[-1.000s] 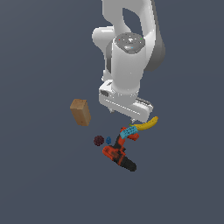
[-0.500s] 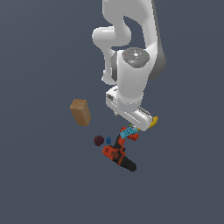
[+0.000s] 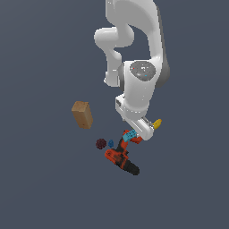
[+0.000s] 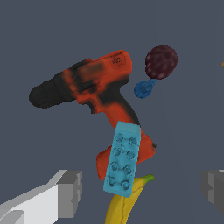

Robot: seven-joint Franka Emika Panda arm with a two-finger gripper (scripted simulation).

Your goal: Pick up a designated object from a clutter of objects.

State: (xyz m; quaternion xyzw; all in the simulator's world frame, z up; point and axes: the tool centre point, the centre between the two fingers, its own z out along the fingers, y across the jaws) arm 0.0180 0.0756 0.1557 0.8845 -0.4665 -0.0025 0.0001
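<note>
Wrist view: end effector (image 4: 142,192) spread wide, empty, above cyan brick (image 4: 123,156) leaning on drill (image 4: 92,94).

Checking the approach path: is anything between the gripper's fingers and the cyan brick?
No. In the wrist view the open gripper straddles the cyan brick with nothing covering it.

The arm (image 3: 134,49) is glossy white, built of rounded, bulbous segments with a grey band at one joint. A flat grey disc caps the wrist housing above the tool (image 3: 142,132). In the wrist view, the fingers (image 4: 65,192) are blocky, white with grey tips.
</note>
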